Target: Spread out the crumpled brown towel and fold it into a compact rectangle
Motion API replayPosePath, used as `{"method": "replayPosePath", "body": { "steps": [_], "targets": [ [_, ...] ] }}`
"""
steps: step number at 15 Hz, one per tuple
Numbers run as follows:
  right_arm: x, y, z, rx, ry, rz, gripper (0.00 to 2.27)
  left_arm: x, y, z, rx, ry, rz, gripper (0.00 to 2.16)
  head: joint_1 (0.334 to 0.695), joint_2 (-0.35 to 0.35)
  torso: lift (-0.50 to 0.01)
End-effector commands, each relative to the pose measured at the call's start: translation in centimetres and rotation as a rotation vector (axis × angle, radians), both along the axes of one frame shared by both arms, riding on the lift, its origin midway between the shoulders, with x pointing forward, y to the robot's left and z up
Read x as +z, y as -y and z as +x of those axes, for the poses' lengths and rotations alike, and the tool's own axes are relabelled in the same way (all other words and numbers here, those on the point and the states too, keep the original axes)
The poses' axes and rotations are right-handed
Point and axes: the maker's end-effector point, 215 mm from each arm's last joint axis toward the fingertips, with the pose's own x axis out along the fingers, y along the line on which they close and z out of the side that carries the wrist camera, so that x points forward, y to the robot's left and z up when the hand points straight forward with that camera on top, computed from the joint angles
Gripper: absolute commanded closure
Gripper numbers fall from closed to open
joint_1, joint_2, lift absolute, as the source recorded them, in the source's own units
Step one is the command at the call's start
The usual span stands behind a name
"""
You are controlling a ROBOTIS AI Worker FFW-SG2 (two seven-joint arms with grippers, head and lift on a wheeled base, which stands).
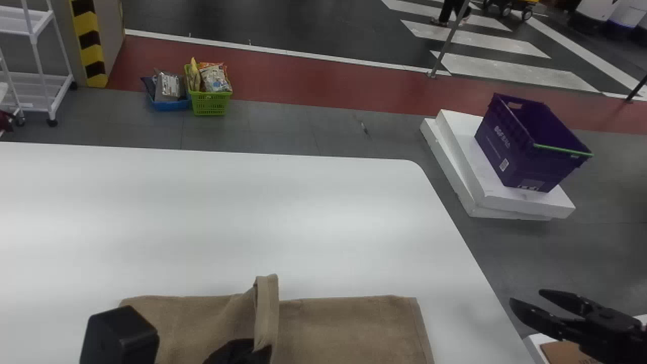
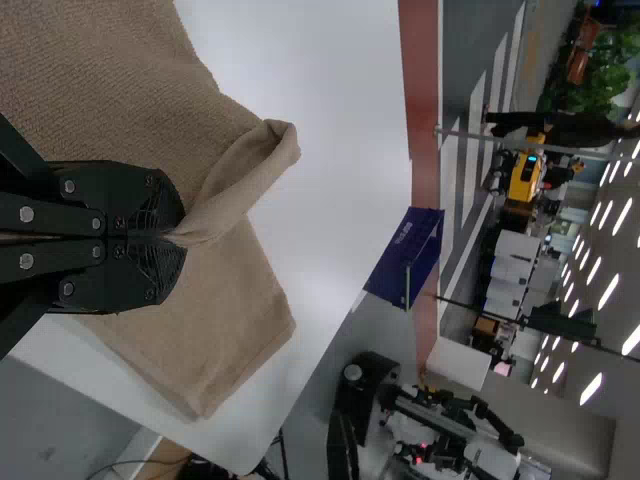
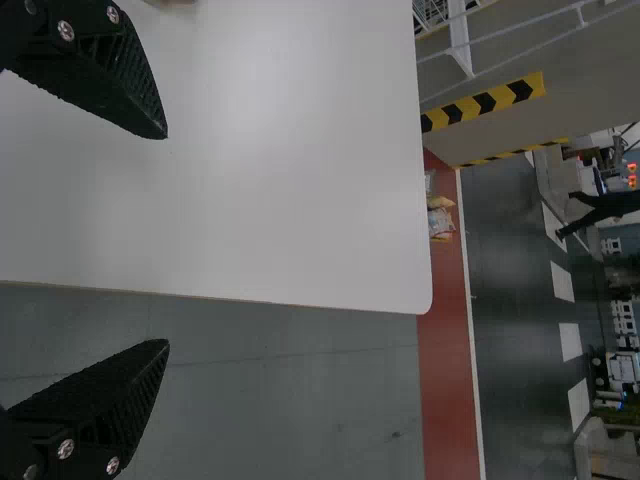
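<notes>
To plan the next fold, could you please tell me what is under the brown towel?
The brown towel rests on the white table, visible past its far edge; anything else beneath is covered and cannot be seen.

Left end effector (image 1: 243, 352) closed, right end effector (image 1: 525, 297) parted

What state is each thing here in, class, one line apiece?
Brown towel, mostly flat, a fold raised
Left end effector, shut on the towel
Right end effector, open
Purple crate, open-topped, upright
Green basket, filled with packets
Blue basket, holding packets
</notes>
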Motion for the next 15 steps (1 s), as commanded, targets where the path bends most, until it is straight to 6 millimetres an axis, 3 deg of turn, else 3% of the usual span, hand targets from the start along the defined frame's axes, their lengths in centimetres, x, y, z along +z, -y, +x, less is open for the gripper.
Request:
{"method": "replayPosePath", "body": {
  "steps": [1, 4, 5, 6, 7, 12, 14, 15],
  "targets": [
    [0.0, 0.2, -0.2, -0.002, -0.001, -0.004, 0.07, -1.5, 1.8, -0.7, -0.010, -0.026, 0.005, 1.30, 0.695, -0.350, -0.127],
    [0.1, -0.4, 0.1, 0.012, 0.001, -0.002, 0.07, -1.8, 4.3, 0.2, -0.006, 0.062, 0.024, 1.30, 0.695, -0.350, -0.127],
    [0.0, -0.4, 0.0, 0.010, -0.002, -0.002, 0.07, -1.9, 4.4, 0.5, 0.006, 0.074, 0.027, 0.96, 0.695, -0.350, -0.127],
    [-0.2, -0.3, -0.1, 0.009, -0.006, -0.001, 0.07, -1.6, 4.4, 0.7, 0.010, 0.088, 0.024, 0.33, 0.695, -0.350, -0.127],
    [-0.2, -0.3, -0.1, 0.010, -0.005, -0.003, 0.07, -1.5, 4.5, 0.6, 0.009, 0.088, 0.020, 0.00, 0.695, -0.350, -0.127],
    [2.0, -1.4, 0.3, 0.014, 0.010, 0.030, 0.05, -0.9, 3.7, 0.5, 0.012, 0.079, 0.003, 0.04, 0.695, -0.350, -0.127],
    [3.2, -4.5, 0.2, 0.020, 0.009, 0.121, 0.04, -0.4, 1.3, 2.0, 0.055, 0.098, 0.014, 0.04, 0.695, -0.350, -0.127],
    [3.7, -6.6, 0.1, 0.029, 0.012, 0.162, 0.04, -0.4, -1.1, 3.2, 0.095, 0.109, 0.024, 0.03, 0.695, -0.350, -0.127]
  ]
}}
